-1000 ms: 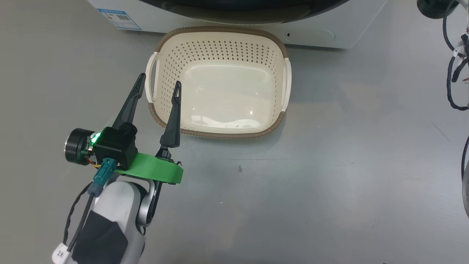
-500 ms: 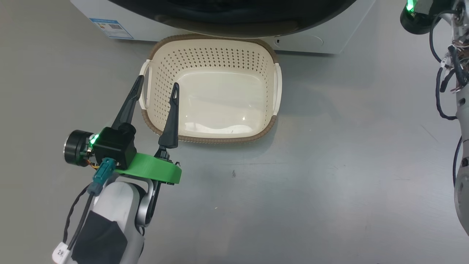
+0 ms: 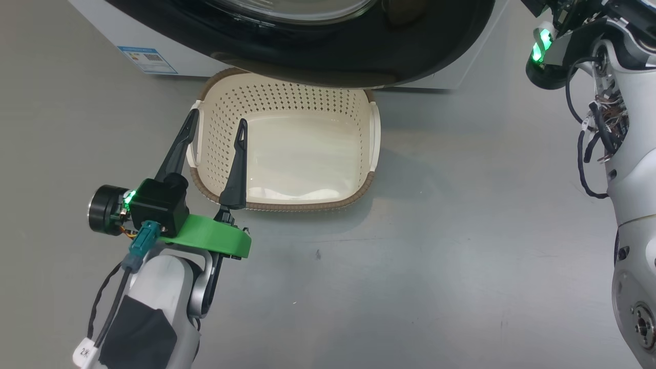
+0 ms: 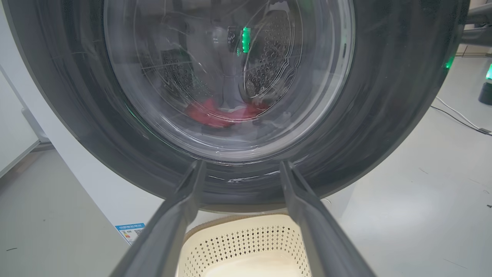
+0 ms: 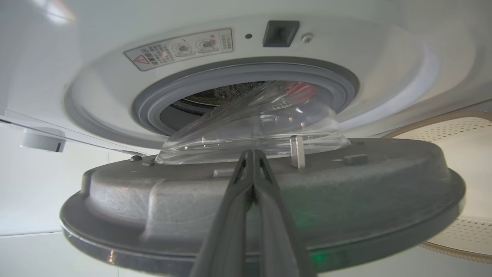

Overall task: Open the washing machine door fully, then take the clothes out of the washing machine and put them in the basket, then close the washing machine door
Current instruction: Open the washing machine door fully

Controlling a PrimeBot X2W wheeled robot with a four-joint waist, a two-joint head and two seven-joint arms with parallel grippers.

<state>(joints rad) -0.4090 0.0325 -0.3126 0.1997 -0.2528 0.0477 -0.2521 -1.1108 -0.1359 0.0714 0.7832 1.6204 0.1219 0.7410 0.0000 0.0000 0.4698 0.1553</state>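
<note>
The white washing machine (image 3: pixel 118 25) stands at the top, and its door (image 3: pixel 333 56), black-rimmed, hangs part-open over the far edge of the cream basket (image 3: pixel 307 205) on the floor. My left gripper (image 3: pixel 218 118) is open and empty above the basket's left rim. In the left wrist view its fingers (image 4: pixel 242 165) point at the door (image 4: pixel 384 96), with red clothes (image 4: pixel 215 113) behind the glass. My right gripper (image 5: pixel 251 153) is shut, its tips against the door's grey inner face (image 5: pixel 153 200) below the glass bowl. Past it are the gasket, the drum and red clothes (image 5: pixel 300 88).
Grey floor lies around the basket (image 4: pixel 246 238). My right arm (image 3: pixel 625 154) with loose cables stands at the right edge. A cable (image 4: pixel 461 115) runs across the floor to the machine's right. A blue label (image 3: pixel 143 59) marks the machine's lower left corner.
The head camera has shifted, so the machine and my right arm show more. The door has swung further out over the basket's far rim. My left gripper stays open by the basket.
</note>
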